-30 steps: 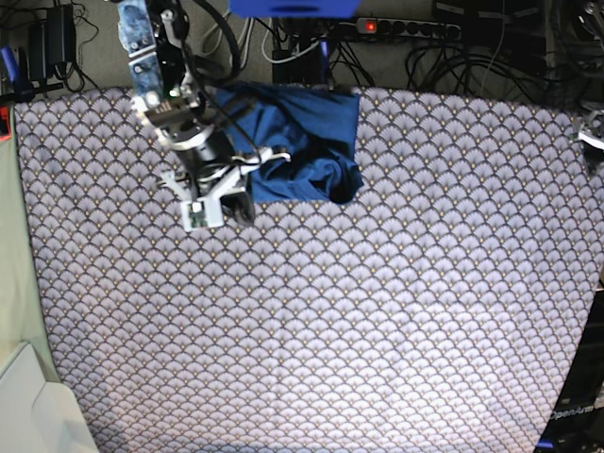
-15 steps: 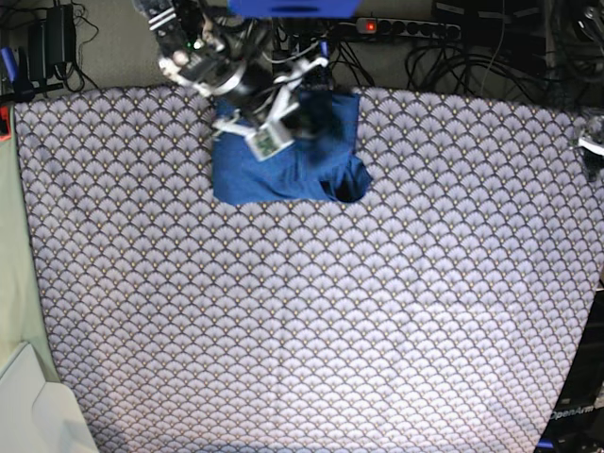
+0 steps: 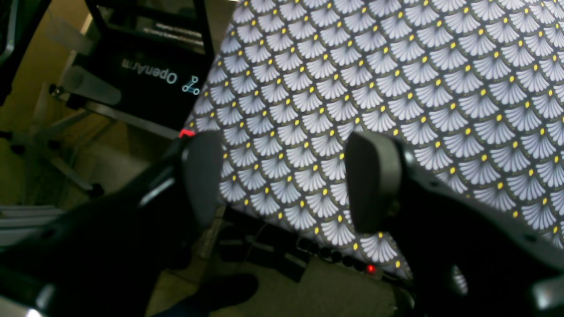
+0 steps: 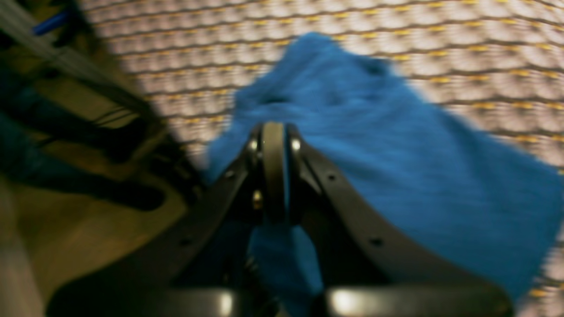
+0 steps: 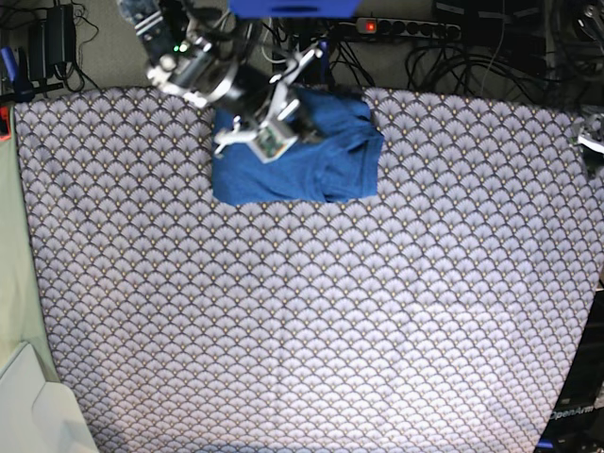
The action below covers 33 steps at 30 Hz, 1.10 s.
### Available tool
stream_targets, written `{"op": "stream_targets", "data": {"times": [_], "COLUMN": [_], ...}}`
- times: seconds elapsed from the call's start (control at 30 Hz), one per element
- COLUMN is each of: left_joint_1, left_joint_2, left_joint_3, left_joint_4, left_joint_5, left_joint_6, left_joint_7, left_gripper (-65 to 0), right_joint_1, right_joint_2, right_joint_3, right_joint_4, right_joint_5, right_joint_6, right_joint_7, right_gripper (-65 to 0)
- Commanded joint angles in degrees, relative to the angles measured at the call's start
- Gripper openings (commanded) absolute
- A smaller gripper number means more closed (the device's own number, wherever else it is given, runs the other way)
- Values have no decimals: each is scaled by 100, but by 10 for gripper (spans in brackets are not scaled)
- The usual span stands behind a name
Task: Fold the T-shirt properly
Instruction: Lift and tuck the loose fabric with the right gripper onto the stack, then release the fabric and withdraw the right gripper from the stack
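One closed right hand (image 5: 310, 138) hovers over the rumpled blue T-shirt (image 5: 274, 176).

blk & silver arms, dk pads

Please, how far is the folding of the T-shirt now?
The T-shirt already looks gathered into a compact bundle. The right gripper is shut over it; whether it grips cloth is unclear. The left gripper is open, away from the shirt. Bunched, uneven cloth at one side probably still needs straightening.
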<state>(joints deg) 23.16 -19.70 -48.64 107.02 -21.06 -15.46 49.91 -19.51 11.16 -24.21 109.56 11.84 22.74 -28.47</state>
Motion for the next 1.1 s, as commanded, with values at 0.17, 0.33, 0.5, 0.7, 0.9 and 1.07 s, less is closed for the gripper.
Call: {"op": "stream_targets", "data": {"times": [0.17, 0.33, 0.5, 0.7, 0.9, 1.07], "left_joint_1": [80, 45, 36, 36, 27, -61], "left_joint_2": [14, 58, 58, 58, 58, 67], "left_joint_3": [-10, -10, -10, -10, -10, -2], "left_joint_4": [159, 159, 150, 150, 142, 142], "left_joint_5": [-44, -44, -8, -8, -35, -35], "left_joint_6": [4, 4, 4, 4, 4, 4], "left_joint_7": [-125, -125, -125, -125, -125, -125], "left_gripper": [-224, -224, -224, -224, -224, -224], "right_joint_1": [135, 153, 153, 83, -111, -216], "right_joint_2": [-56, -56, -92, -92, -92, -92], "right_joint_3": [711, 755, 772, 1300, 1792, 1748], "right_joint_4": [73, 2, -666, -1026, -1044, -1000], "right_joint_5": [69, 60, 69, 69, 78, 78], "right_joint_6": [69, 69, 77, 77, 95, 95], "right_joint_7": [161, 161, 205, 442, 486, 486], "right_gripper": [-648, -647, -650, -650, -650, -650]}}
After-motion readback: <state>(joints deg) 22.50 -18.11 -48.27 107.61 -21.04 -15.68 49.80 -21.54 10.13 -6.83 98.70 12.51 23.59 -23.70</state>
